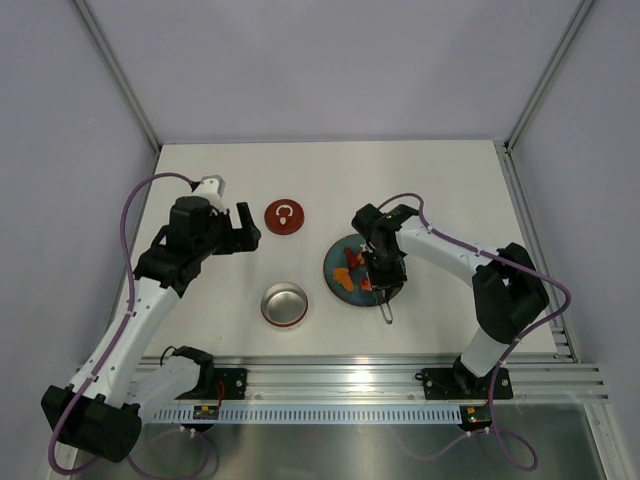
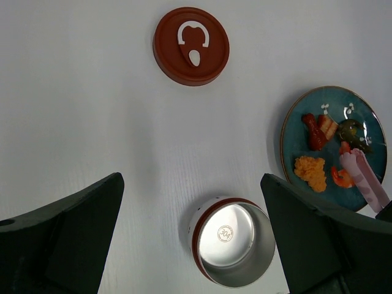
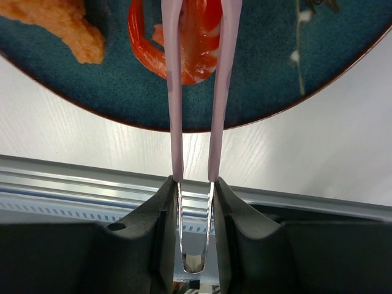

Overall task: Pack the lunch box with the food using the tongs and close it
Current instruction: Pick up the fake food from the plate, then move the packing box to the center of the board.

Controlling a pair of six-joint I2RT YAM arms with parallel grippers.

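Observation:
The steel lunch box [image 1: 284, 304] stands open and empty on the table, seen from above in the left wrist view as the lunch box [image 2: 233, 248]. Its dark red lid [image 1: 284, 216] lies apart, farther back. My left gripper [image 2: 191, 184] hangs open above the table, holding nothing. My right gripper [image 3: 195, 184] is shut on the pink tongs [image 3: 174, 92] near their bend. The tongs' arms reach over the teal plate [image 3: 275, 73] and lie either side of a red piece of food [image 3: 196, 43]. Their tips are cut off by the frame's edge. An orange piece [image 3: 55, 21] lies beside it.
The teal plate [image 1: 338, 284] sits right of the lunch box with several food pieces [image 2: 311, 173] on it. An aluminium rail [image 1: 350, 378] runs along the table's near edge. Grey walls enclose the table on three sides.

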